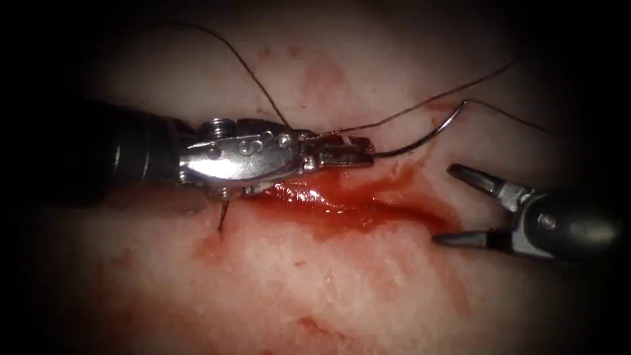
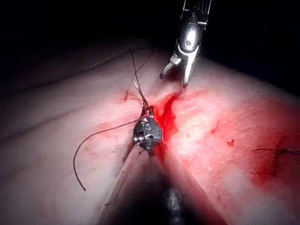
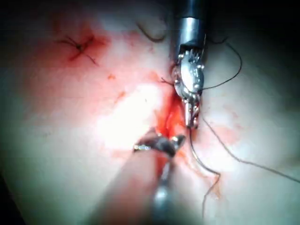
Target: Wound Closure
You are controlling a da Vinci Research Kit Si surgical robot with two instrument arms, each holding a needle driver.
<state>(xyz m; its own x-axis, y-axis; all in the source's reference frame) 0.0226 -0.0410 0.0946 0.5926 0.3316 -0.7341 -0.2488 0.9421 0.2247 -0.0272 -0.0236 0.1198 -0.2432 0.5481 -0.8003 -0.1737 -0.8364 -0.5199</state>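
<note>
Left end effector held the needle above the cut

The left end effector (image 1: 345, 152) pinched the needle (image 1: 424, 138) at one end; its curve ran rightward and up, clear of the tissue (image 1: 315, 289). The right end effector (image 1: 450, 205) was spread, holding nothing.

two silver needle-driver tools, the left arm's tool (image 1: 345, 152) and the right arm's tool (image 1: 453, 205), one thin curved steel needle (image 1: 427, 136), one dark thread (image 1: 250, 69) as far as i can tell, one pale pork tissue (image 1: 315, 289), one red wet cut (image 1: 355, 200)
</note>
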